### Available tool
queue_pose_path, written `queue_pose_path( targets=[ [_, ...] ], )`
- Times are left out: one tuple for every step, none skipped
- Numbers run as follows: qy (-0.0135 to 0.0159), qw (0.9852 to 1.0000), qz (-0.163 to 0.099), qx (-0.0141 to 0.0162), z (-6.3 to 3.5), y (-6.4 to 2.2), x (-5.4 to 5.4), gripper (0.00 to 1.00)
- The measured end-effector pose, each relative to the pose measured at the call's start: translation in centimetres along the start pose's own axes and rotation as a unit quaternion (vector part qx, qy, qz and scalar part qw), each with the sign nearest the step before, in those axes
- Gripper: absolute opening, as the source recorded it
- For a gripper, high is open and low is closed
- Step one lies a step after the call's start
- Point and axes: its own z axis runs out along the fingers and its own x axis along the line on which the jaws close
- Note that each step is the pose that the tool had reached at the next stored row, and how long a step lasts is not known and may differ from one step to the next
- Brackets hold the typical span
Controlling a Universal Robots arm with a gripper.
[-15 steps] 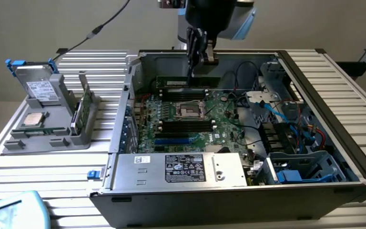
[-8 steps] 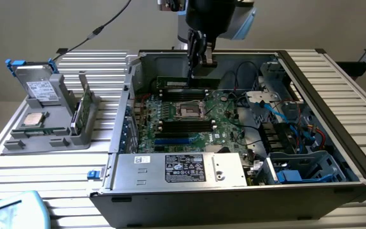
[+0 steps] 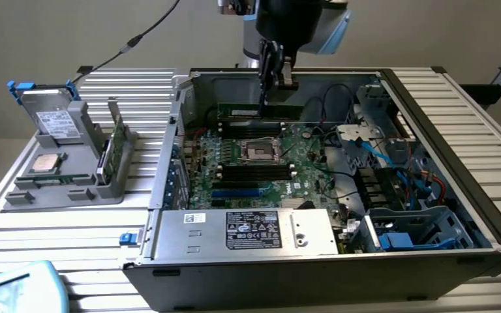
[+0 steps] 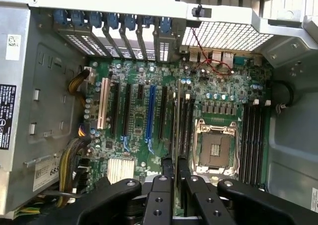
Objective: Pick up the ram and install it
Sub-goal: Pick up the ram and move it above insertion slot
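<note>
Pincer: the black two-fingered metal pincer [image 4: 174, 161] is nearest the wrist camera and is clenched on the ram. In the exterior view it [image 3: 278, 85] hangs from the arm into the open case.
Ram: a long, thin green circuit-board stick [image 3: 255, 112] with dark chips and a small white label, held level and on edge. From the wrist it shows edge-on as a thin line [image 4: 177, 115].
Ram position: above the middle of the green motherboard [image 3: 307, 153], along the black memory slots [image 4: 188, 120]. It hangs well above the slots, not touching them.
Socket: a square metal-framed processor socket [image 4: 216, 148] sits just beside those slots.
Edges: the far wall of the grey-and-black computer case [image 3: 224, 81] stands behind the ram. A silver power-supply box with a black label [image 3: 250, 231] lines the near edge.
Open room: the case is open on top, and the board lies low and flat around the socket. Blue and black cables [image 3: 390, 156] bunch toward the exterior view's right, apart from the ram.
Worktop: the slatted metal worktop [image 3: 59, 235] carries the case. It also carries a grey holder [image 3: 59, 192] with a grey boxy drive [image 3: 55, 120] and a square silver processor [image 3: 46, 163], all well apart from the pincer.
</note>
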Motion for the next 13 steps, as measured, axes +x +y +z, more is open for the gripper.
queue_pose_path(
  targets=[
    [0.0001, 1.0, 0.0, 0.002, 0.0, -0.03, -0.1, 0.15],
    [0.0002, 1.0, 0.001, 0.0039, -0.01, -0.05, -0.2, 0.15],
    [0.0003, 1.0, 0.001, 0.006, -0.01, -0.07, -0.3, 0.15],
    [0.0005, 1.0, 0.002, 0.008, -0.01, -0.1, -0.4, 0.15],
    [0.0005, 0.9999, 0.002, 0.0101, -0.01, -0.12, -0.5, 0.15],
    [0.0006, 0.9999, 0.003, 0.0121, -0.01, -0.14, -0.6, 0.15],
    [0.0007, 0.9999, 0.003, 0.0142, -0.01, -0.15, -0.7, 0.15],
    [0.0008, 0.9999, 0.004, 0.0161, 0.0, -0.16, -0.8, 0.15],
    [0.0009, 0.9998, 0.004, 0.018, 0.02, -0.17, -0.9, 0.15],
    [0.001, 0.9998, 0.005, 0.0198, 0.08, -0.18, -1.0, 0.15],
    [0.001, 0.9998, 0.006, 0.0208, 0.16, -0.2, -1.0, 0.15],
    [0.0009, 0.9998, 0.006, 0.0212, 0.29, -0.22, -1.1, 0.15],
    [0.001, 0.9997, 0.007, 0.0214, 0.43, -0.24, -1.2, 0.15]
  ],
)
